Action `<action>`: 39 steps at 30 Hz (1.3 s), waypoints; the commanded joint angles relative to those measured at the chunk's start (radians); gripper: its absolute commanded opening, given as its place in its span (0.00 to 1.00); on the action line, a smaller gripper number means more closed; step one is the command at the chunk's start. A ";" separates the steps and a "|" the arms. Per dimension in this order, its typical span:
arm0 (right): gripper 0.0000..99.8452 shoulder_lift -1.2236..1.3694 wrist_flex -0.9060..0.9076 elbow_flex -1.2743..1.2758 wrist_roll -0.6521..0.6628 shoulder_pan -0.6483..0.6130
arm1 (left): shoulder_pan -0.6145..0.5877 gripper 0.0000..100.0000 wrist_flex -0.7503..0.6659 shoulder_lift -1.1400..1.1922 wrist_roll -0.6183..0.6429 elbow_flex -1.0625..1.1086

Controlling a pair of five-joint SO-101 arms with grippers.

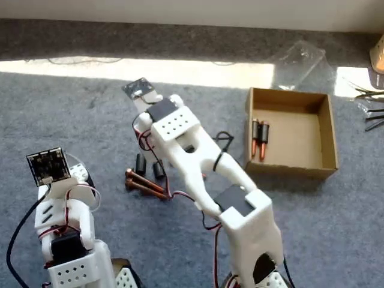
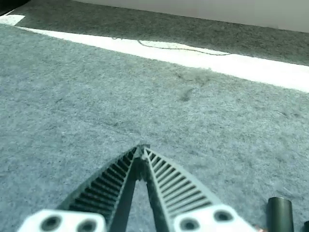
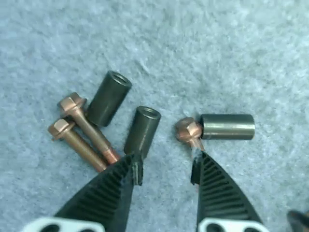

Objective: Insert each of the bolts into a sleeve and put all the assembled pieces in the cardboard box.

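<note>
Grey carpet [image 3: 241, 48] underneath, right gripper [image 3: 167, 168] is hovering, fingers spread, at the lone bolt [image 3: 189, 131], best centring on its shank, clear of the sleeve [image 3: 227, 126], while left gripper [image 2: 141, 152] is moving above the carpet, fingers pressed together.

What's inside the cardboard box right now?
Two assembled pieces lie side by side on the floor of the cardboard box, close to one side wall. The rest of the floor looks bare, though the near wall hides a thin strip behind it.
</note>
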 commanded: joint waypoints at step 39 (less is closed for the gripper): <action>0.07 0.437 0.217 -0.593 -0.221 -0.027 | -0.030 0.01 0.002 -0.012 -0.005 -0.015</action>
